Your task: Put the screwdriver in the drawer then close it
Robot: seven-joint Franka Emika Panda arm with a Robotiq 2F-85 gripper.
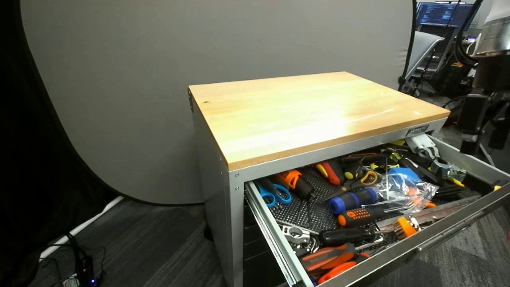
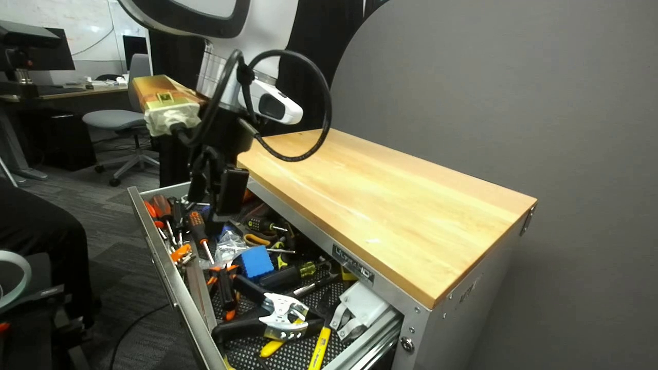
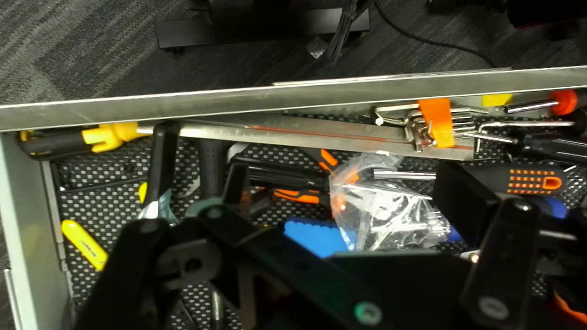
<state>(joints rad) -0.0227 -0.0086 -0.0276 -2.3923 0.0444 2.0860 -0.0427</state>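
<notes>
Above the pulled-out drawer (image 3: 183,106), the gripper (image 3: 351,192) hangs with its jaws spread wide, a broad gap between its two black fingers (image 3: 464,201) and nothing held in it; in an exterior view they hang apart from the tools (image 1: 360,216). The screwdriver (image 2: 259,224), a single stubby dark one with yellow accents, lies inside the drawer, on the side close to the cabinet (image 1: 217,199) and just beside the orange-yellow scissors (image 1: 357,184). Those are one of two pairs: the blue scissors (image 1: 275,195) lie farther left in an exterior view, at the drawer's left side. In the wrist view there is one clear plastic bag (image 3: 390,206) beneath the gap, one blue block (image 3: 316,236) just left of it, one hex-key set (image 3: 436,123) with an orange band toward the right, and one long metal blade (image 3: 344,141) beside the drawer's front. In an exterior view one spring clamp (image 2: 284,308) with black handles lies at the near end, one slim yellow tool (image 2: 320,347) near its right side. One wooden top (image 1: 310,115) spans the cabinet, and far off to the left in an exterior view one grey chair (image 2: 115,119) stands near a desk (image 2: 97,92).
</notes>
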